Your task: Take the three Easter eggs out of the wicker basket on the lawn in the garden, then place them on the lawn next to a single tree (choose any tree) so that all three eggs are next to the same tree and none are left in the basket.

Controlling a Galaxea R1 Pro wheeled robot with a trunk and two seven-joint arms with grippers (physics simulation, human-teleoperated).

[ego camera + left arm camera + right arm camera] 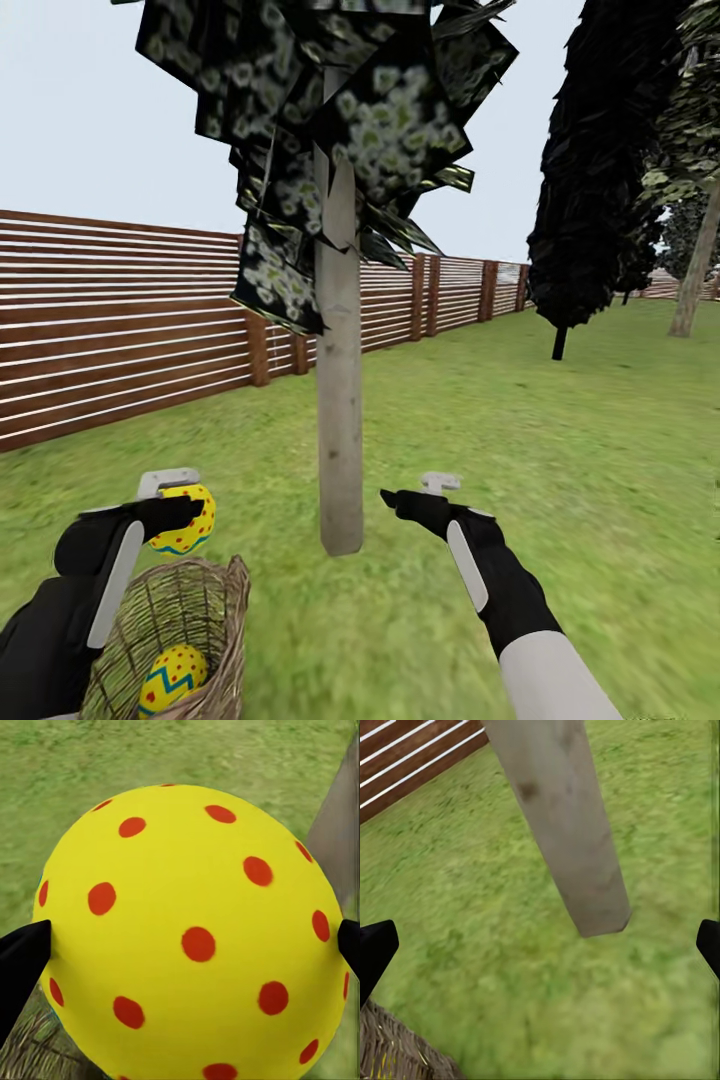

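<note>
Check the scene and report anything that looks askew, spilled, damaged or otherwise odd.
The wicker basket stands upright on the lawn; one egg lies inside it. Another egg is held by the left gripper above it, near the tree. Nothing looks spilled or broken.

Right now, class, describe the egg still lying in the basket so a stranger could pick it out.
Find the pale tree trunk on the lawn; the wicker basket stands at its left. The yellow egg inside shows a blue zigzag, like the raised egg gripped above.
</note>
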